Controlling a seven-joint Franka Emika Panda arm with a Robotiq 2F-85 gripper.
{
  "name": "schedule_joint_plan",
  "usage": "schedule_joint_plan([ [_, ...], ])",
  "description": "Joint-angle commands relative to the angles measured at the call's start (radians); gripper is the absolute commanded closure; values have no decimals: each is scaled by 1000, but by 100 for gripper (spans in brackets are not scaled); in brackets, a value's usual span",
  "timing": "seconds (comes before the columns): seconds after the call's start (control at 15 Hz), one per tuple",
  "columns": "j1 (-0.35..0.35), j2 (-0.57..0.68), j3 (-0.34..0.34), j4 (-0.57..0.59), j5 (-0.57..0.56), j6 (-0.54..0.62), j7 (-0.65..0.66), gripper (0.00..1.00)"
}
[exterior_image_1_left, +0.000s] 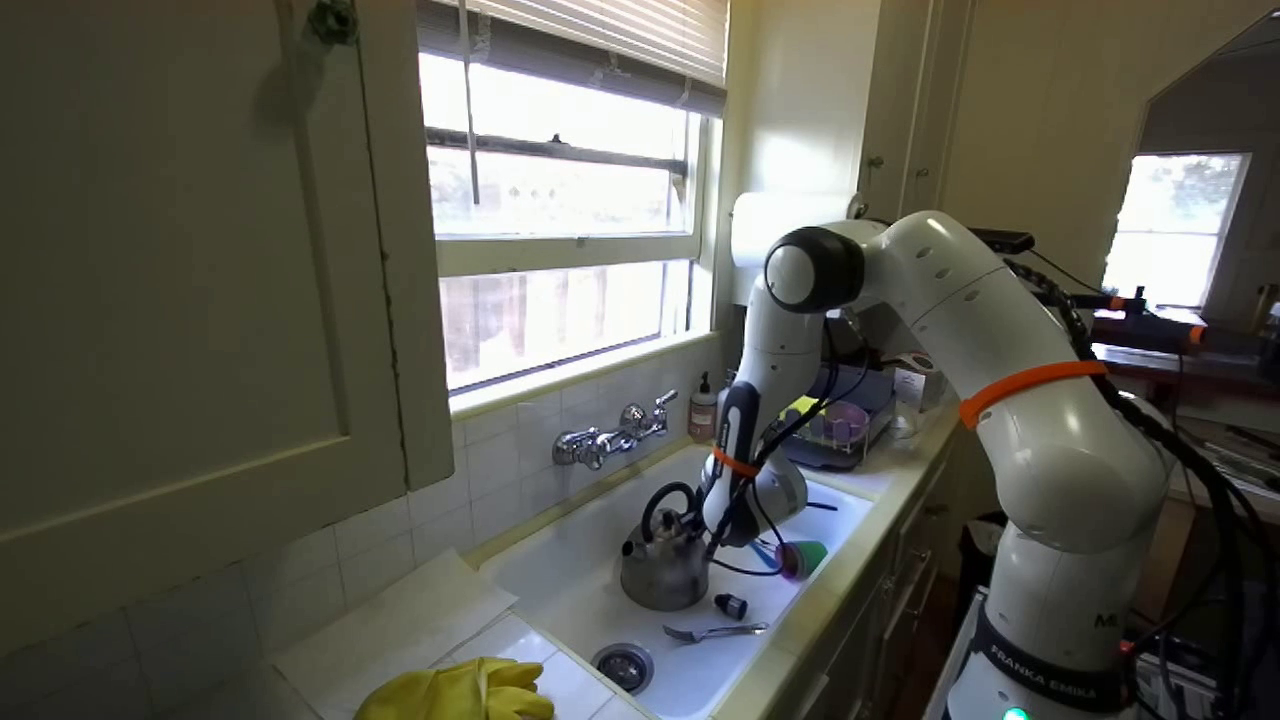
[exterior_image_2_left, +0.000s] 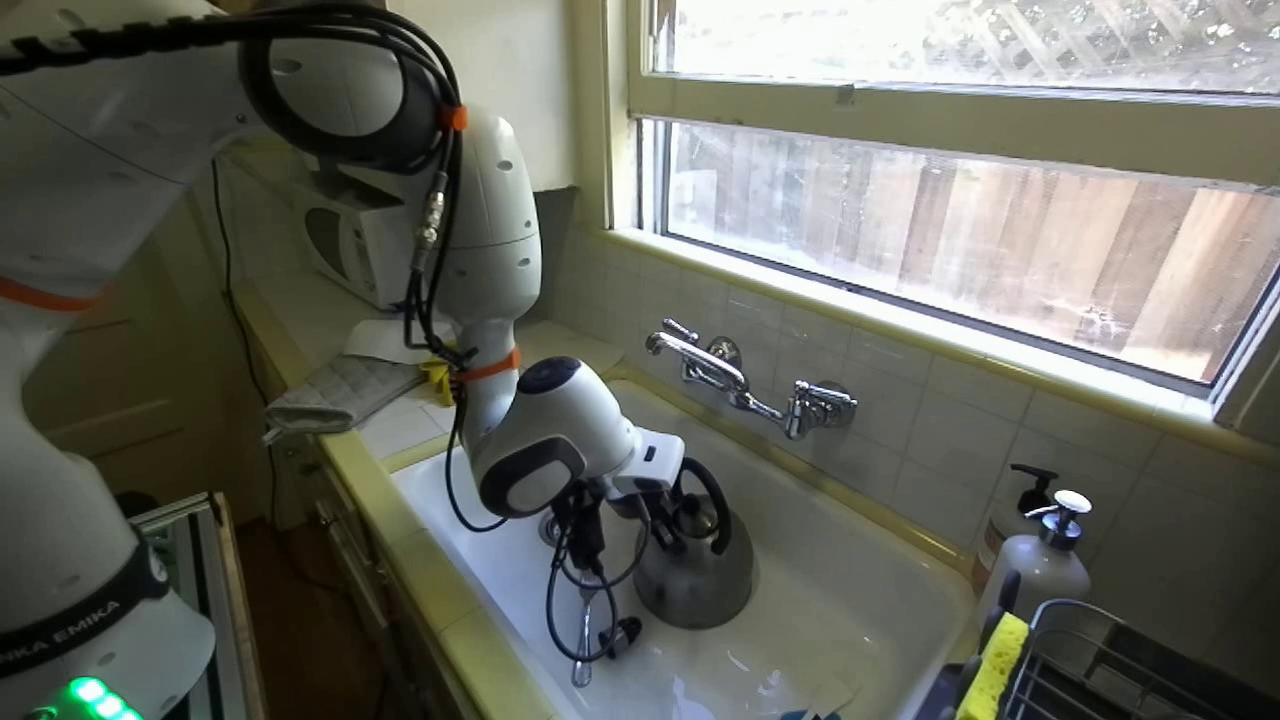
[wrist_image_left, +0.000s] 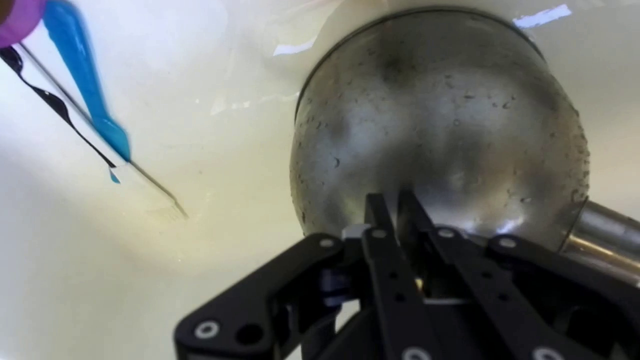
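Observation:
A brushed steel kettle (wrist_image_left: 440, 125) fills much of the wrist view, wet with droplets, its spout (wrist_image_left: 607, 240) at the lower right. It stands upright in the white sink in both exterior views, with a black arched handle (exterior_image_2_left: 712, 500). My gripper (wrist_image_left: 391, 196) points at the kettle's upper part, its jaws almost together with a narrow gap. Kettle metal shows behind the fingertips. In an exterior view the gripper is close beside the lid (exterior_image_2_left: 695, 517) and handle. Whether any part of the kettle is pinched lower between the fingers is hidden.
In the sink lie a fork (exterior_image_1_left: 715, 632), a small dark object (exterior_image_1_left: 731, 605), a blue utensil (wrist_image_left: 80, 65) and a cup (exterior_image_1_left: 800, 560). A wall faucet (exterior_image_2_left: 740, 380) juts over it. Soap bottles (exterior_image_2_left: 1040, 565), a dish rack (exterior_image_2_left: 1080, 640) and yellow gloves (exterior_image_1_left: 455, 690) flank the sink.

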Motion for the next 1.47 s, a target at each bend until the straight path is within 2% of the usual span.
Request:
schedule_joint_plan([
  [0.0,11,-13,8,-58,-6,137,-28,54],
  [0.33,18,-17,13,-90,-16,255,-56,20],
  [0.53,19,-7,12,-81,-22,283,-70,29],
  [0.73,16,5,15,-60,-38,293,-84,32],
  [1.0,17,15,14,-39,-41,284,-95,29],
  [1.2,16,23,15,-26,-43,282,-99,33],
  [1.33,17,28,17,-19,-44,279,-100,58],
  [1.4,18,30,16,-16,-44,276,-101,64],
])
